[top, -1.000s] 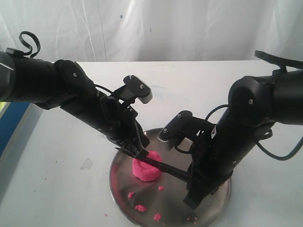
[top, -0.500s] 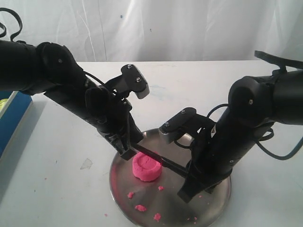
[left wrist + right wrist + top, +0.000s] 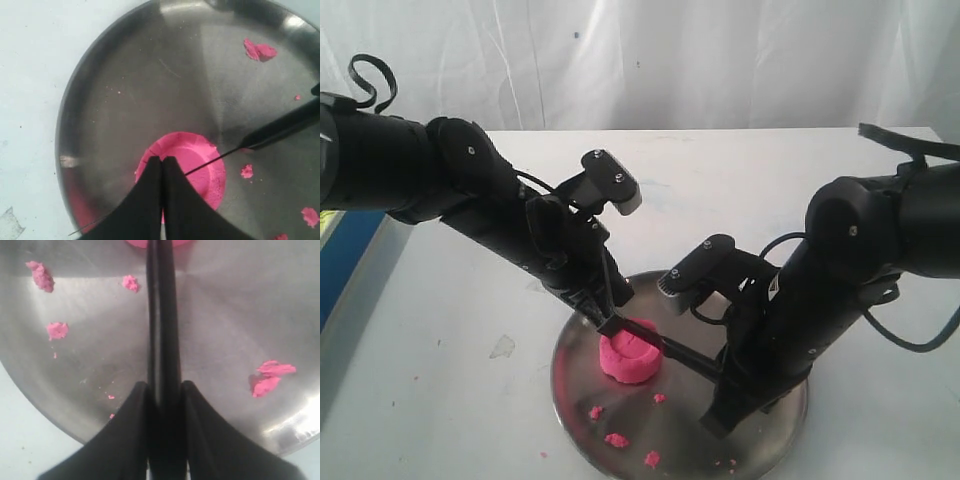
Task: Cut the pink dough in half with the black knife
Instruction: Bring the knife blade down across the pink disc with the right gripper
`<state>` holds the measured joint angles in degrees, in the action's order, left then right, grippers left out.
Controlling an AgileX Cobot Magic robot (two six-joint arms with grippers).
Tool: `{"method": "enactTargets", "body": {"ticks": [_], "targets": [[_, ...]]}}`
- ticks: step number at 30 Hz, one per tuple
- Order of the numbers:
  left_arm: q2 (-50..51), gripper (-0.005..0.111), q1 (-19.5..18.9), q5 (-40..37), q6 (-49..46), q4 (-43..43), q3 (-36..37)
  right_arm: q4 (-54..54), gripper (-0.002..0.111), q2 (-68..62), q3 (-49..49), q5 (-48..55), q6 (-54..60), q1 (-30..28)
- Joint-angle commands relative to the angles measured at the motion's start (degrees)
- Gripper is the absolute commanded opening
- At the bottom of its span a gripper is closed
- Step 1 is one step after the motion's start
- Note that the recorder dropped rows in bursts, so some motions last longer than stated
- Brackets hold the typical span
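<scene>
White counter (image 3: 470,400) carries a steel plate (image 3: 570,380) with the pink dough (image 3: 630,357) on it. From the left wrist, the left claw (image 3: 161,165) is shut and resting against the black knife (image 3: 280,130) blade above the dough. From the right wrist, the right claw (image 3: 162,390) is clamped on the handle. Cutting is under way; downward pressing is judged next.

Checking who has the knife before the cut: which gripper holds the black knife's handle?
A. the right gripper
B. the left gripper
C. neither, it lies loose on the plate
A: the right gripper is shut on the black knife, whose blade reaches over the pink dough.
</scene>
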<state>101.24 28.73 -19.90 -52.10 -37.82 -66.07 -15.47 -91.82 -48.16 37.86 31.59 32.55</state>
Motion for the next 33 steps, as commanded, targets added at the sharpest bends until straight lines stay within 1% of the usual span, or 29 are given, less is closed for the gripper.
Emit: {"method": "enactTargets", "body": {"ticks": [1,15,21,26,30,33], "targets": [[-0.06,0.000,-0.09,-0.91,-0.38,-1.17,0.30,0.08,0.000,-1.12,0.72,-1.21,0.77,0.13],[1.38,0.000,-0.09,-1.39,-0.38,-0.69,0.30,-0.04,0.000,-3.53,0.86,-1.68,0.77,0.13],[3.19,0.000,-0.09,-0.66,-0.64,2.38,0.30,-0.04,0.000,-3.54,0.86,-1.87,0.77,0.13],[3.32,0.000,-0.09,-0.66,-0.53,2.94,0.30,-0.04,0.000,-3.54,0.86,-1.87,0.77,0.13],[3.32,0.000,-0.09,0.71,-0.30,5.38,0.30,-0.04,0.000,-3.54,0.86,-1.87,0.77,0.13],[3.32,0.000,-0.09,2.33,-0.30,5.35,0.30,-0.04,0.000,-3.54,0.86,-1.87,0.77,0.13]]}}
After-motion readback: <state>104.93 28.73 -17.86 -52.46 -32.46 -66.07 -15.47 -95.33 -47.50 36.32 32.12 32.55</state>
